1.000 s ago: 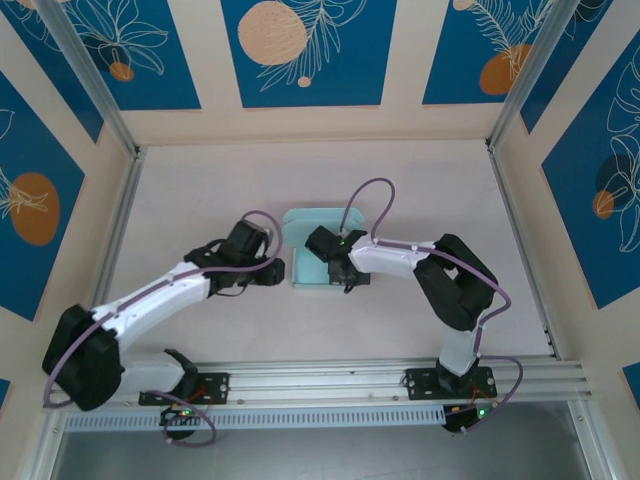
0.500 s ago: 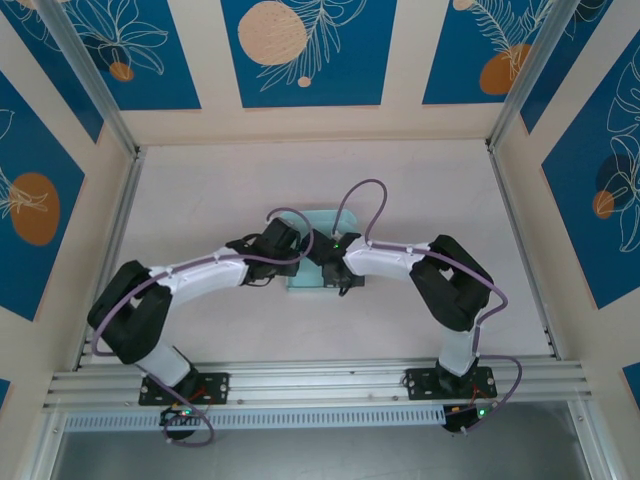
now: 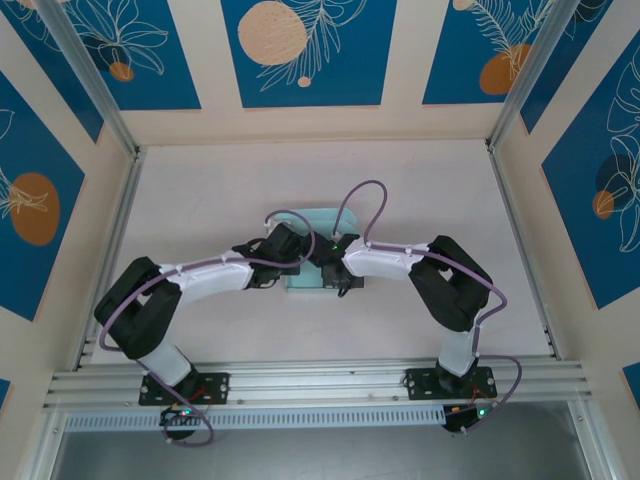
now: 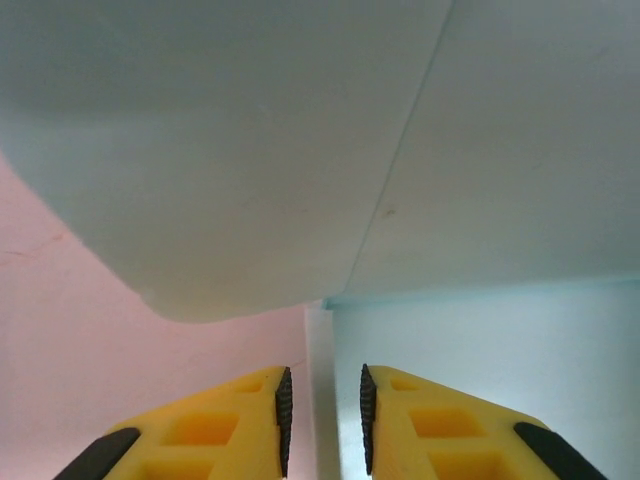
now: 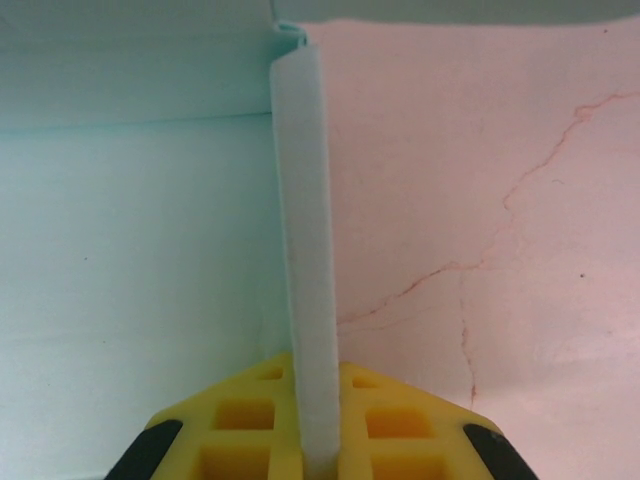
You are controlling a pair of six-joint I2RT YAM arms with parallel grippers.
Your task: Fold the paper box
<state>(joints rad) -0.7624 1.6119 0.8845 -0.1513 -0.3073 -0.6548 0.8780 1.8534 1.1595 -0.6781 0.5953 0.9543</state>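
The paper box [image 3: 321, 219] is pale mint card at the table's middle, mostly covered by both wrists. My left gripper [image 3: 297, 250] is at its left side. In the left wrist view the left gripper [image 4: 324, 374] straddles the box's upright left wall [image 4: 319, 345], with narrow gaps beside the pads, so it is open. A large flap [image 4: 250, 150] hangs overhead. My right gripper [image 3: 331, 258] comes in from the right. In the right wrist view the right gripper [image 5: 316, 372] is shut on a standing wall [image 5: 300, 200], with the box floor [image 5: 130, 250] to its left.
The pink marbled table [image 3: 200, 190] spreads around the box on every side. Blue-patterned panels [image 3: 308, 50] and metal posts [image 3: 95, 80] close in the back and sides. An aluminium rail [image 3: 320, 383] carries both arm bases at the near edge.
The left arm has swung right from beside the box to its left wall, its jaws narrowing around that wall. The right gripper has kept its hold and barely moved.
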